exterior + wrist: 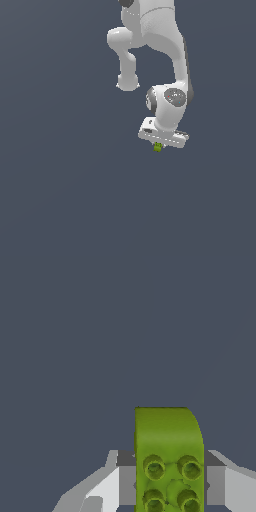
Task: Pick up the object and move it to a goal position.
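- My pincer (158, 145): clamped on the green block (167, 456), fingers (227, 483) pressing both sides.
- Risk: the small block may slip out if I swing fast.

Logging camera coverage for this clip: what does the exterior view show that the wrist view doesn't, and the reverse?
Only the exterior view shows most of the white arm, its joints, and the claw from outside, with the yellow-green block just a tiny speck under it. Only the wrist view shows the block close up: its round studs, one rounded corner, and a grey finger on each side of it. Both show the block in the claw against the same plain dark grey background. No goal marker is visible in either.
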{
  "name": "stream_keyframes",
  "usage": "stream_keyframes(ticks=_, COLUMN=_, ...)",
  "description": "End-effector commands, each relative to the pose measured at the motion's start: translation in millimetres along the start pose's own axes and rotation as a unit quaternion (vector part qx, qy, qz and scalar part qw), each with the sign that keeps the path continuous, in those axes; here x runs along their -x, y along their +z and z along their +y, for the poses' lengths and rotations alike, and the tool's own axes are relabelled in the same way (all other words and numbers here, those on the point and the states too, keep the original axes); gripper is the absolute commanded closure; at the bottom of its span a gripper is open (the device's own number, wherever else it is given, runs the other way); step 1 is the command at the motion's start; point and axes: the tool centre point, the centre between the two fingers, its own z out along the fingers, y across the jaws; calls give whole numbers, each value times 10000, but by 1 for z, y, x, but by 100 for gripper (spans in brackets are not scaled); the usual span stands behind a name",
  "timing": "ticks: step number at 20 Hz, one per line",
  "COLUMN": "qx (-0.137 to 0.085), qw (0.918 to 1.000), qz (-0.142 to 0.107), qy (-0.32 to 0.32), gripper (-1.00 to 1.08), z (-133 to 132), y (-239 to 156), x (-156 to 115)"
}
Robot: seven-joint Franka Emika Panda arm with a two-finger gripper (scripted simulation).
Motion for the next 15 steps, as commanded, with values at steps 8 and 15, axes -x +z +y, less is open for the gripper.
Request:
stream_keyframes(ticks=8, qx=3, qw=10000, qz=4, qy=2, gripper=108, z=-64, y=-36, x=50)
stream_keyframes(ticks=15, qx=3, qw=10000, qz=4, qy=2, gripper=108, z=-79, y=-44, x=60)
